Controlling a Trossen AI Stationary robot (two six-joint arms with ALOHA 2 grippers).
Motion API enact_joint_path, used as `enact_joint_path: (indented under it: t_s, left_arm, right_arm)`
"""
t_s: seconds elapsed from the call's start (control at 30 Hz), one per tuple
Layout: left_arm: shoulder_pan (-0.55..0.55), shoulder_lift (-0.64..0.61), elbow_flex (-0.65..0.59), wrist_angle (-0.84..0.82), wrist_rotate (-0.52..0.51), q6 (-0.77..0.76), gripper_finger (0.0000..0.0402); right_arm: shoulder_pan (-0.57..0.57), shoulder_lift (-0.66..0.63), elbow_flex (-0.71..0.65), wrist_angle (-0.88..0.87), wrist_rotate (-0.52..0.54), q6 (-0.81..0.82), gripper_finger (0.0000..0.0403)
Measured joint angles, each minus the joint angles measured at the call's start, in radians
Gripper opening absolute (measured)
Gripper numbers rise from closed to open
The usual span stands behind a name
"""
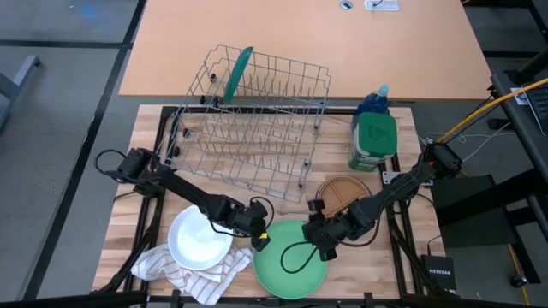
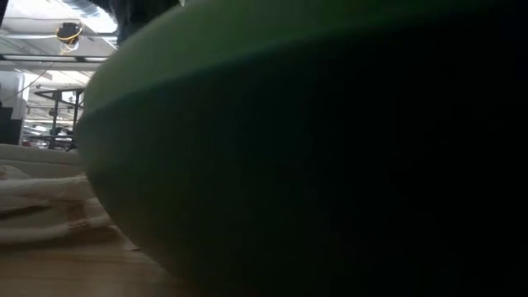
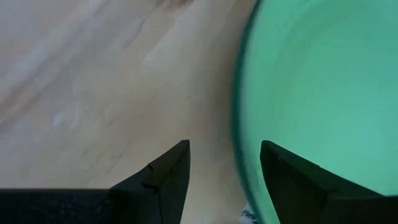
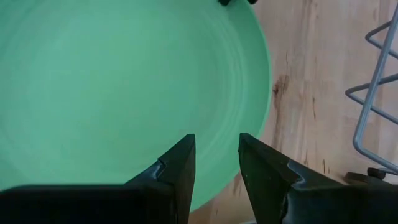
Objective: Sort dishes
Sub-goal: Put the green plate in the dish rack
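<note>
A light green plate (image 1: pixel 282 278) lies flat on the wooden table near its front edge and fills the low view (image 2: pixel 289 165). My left gripper (image 1: pixel 259 237) is open at the plate's left rim (image 3: pixel 239 155). One finger (image 3: pixel 298 180) stands over the plate's inside, the other (image 3: pixel 161 180) over bare wood. My right gripper (image 1: pixel 324 248) hovers open over the plate's far right part (image 4: pixel 124 81). A white plate (image 1: pixel 199 239) rests on a striped cloth (image 1: pixel 171 269). A tan-brown plate (image 1: pixel 342 192) lies to the right. A dark green plate (image 1: pixel 238 70) stands on edge in the wire rack (image 1: pixel 257 120).
The wire rack fills the table's far middle, and its corner shows in the right wrist view (image 4: pixel 373 93). A green-lidded container (image 1: pixel 374 141) and a blue bottle (image 1: pixel 374 101) stand at the far right. The cloth (image 2: pixel 41 206) bunches at the near left. A router box (image 1: pixel 441 272) sits off the table's right edge.
</note>
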Motion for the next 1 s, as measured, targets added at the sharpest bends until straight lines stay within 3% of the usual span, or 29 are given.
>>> enact_joint_path:
  t_s: [0.27, 0.6, 1.0]
  left_arm:
    - [0.0, 0.012, 0.0, 0.004, 0.025, -0.017, 0.0169]
    - [0.001, 0.003, 0.0, -0.004, 0.018, -0.012, 0.0017]
    - [0.001, -0.007, 0.0, -0.004, 0.013, -0.01, 0.0008]
  right_arm:
    - [0.0, 0.0, 0.0, 0.02, 0.0, 0.0, 0.0127]
    - [0.0, 0.0, 0.0, 0.021, 0.0, 0.0, 0.0127]
    - [0.0, 0.0, 0.0, 0.024, 0.0, 0.02, 0.0127]
